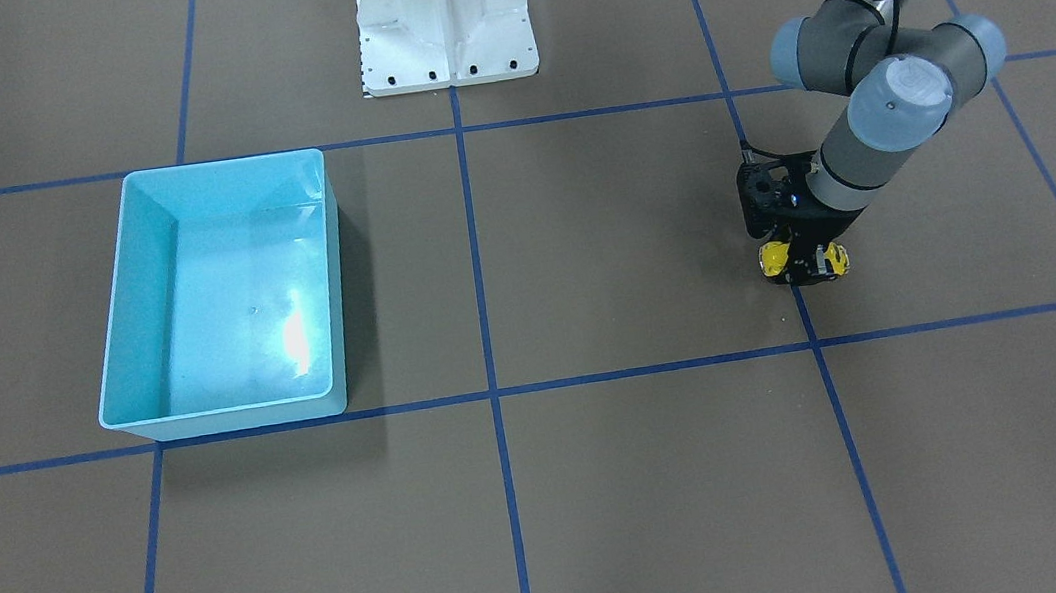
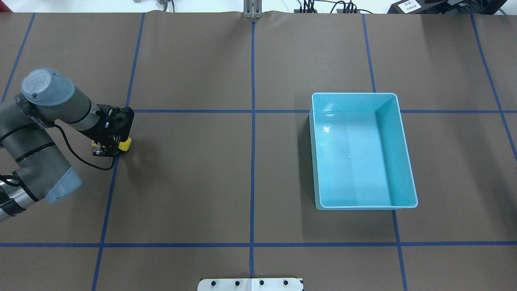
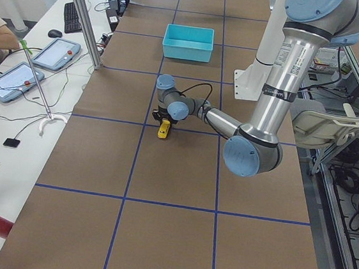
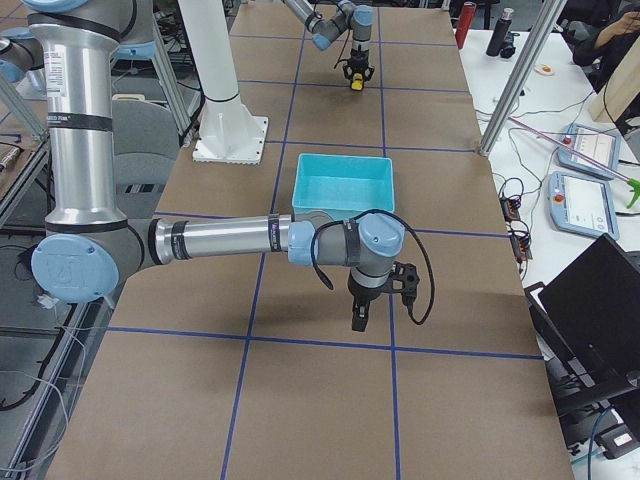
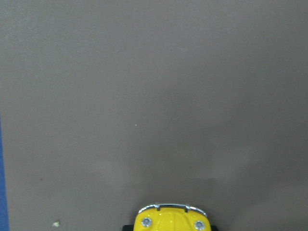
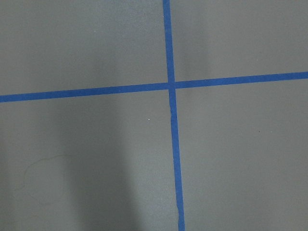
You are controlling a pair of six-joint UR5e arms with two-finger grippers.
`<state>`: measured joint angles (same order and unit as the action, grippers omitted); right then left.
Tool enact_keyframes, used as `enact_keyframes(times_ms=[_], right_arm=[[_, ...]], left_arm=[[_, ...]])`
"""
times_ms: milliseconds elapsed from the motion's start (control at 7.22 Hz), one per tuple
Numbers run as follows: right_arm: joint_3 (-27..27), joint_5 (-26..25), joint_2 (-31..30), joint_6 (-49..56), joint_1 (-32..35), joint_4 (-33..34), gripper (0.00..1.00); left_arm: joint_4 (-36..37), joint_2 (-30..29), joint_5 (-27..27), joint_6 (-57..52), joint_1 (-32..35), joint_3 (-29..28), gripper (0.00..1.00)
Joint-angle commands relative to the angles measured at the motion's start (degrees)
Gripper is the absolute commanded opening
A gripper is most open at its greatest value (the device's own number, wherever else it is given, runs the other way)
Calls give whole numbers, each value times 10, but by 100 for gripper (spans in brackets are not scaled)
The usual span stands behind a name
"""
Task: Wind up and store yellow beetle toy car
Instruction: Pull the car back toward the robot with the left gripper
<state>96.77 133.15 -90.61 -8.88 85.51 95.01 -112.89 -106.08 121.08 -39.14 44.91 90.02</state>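
The left gripper [image 1: 801,265] straddles the car [image 1: 773,259], jaws seemingly clamped on its sides, holding it wheels-down on the table [image 1: 584,259], probably for a pull-back wind. The bin [image 1: 220,412] sits well apart, empty for storing. Beyond it hangs the right gripper [image 4: 358,318]; its jaws stand wide open.

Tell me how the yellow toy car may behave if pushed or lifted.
The yellow toy car is wheeled, so a push probably rolls it. Its glossy, rounded body may slip in the left tool. Tiny, so likely light.
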Motion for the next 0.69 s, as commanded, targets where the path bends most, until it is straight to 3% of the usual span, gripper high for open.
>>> enact_keyframes(times_ms=[0,554], right_arm=[[0,0,0,0,0,0,100],[1,0,0,0,0,0,100]], left_arm=[[-3,10,0,-12,5,3,0],[-17,27,8,-21,9,3,0]])
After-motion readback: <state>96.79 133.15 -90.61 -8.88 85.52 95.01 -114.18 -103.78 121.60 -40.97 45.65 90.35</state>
